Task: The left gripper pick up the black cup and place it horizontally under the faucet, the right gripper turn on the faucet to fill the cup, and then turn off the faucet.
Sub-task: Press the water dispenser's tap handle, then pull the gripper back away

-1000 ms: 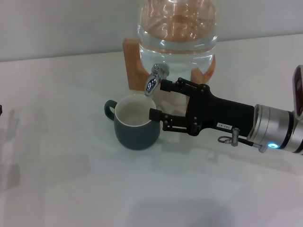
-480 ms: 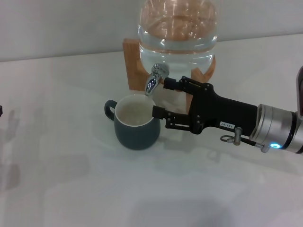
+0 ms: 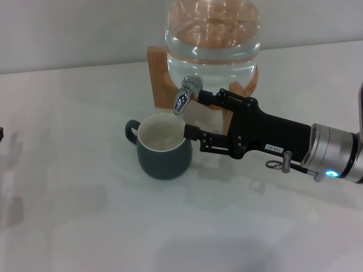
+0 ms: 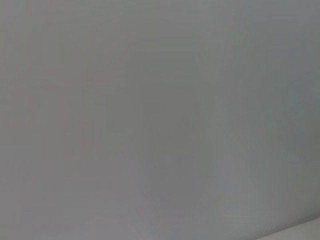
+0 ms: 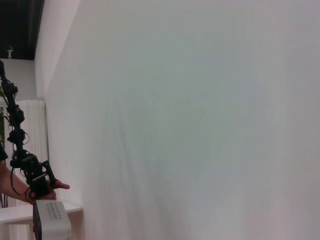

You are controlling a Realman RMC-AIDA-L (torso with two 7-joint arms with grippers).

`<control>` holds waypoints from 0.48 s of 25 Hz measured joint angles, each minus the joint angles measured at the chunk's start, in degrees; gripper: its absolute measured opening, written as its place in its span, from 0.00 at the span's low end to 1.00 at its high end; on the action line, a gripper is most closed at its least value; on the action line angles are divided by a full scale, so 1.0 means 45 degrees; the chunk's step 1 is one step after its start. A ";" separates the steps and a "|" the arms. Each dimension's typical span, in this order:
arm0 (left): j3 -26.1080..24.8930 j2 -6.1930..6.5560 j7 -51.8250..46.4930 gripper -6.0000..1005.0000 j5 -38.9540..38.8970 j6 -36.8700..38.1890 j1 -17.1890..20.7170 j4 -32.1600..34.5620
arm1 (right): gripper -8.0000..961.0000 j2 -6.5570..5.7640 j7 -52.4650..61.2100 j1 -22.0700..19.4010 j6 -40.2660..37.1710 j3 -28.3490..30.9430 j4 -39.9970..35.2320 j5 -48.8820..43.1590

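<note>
The black cup point(image 3: 164, 150) stands upright on the white table point(image 3: 85, 215), its handle to the left and its cream inside under the spout of the chrome faucet point(image 3: 185, 96). My right gripper point(image 3: 195, 113) reaches in from the right and is open. Its upper finger lies just beside the faucet's body, and its lower finger is at the cup's right rim. I see no stream of water. The left gripper is out of view, and the left wrist view shows only blank wall, the right one wall with a person and another robot arm at its left edge.
The faucet sits on a clear glass water jar point(image 3: 212, 39) held in a wooden stand point(image 3: 160, 76) at the back of the table. A grey wall runs behind it.
My right gripper has shifted slightly to the right and back, its upper finger rising nearer the faucet's top. The cup has not moved.
</note>
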 joint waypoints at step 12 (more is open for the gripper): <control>0.0001 0.0000 0.0000 0.88 0.0000 -0.0001 -0.0001 0.0000 | 0.89 0.0001 -0.0007 -0.0007 -0.0046 0.0130 -0.0012 0.0011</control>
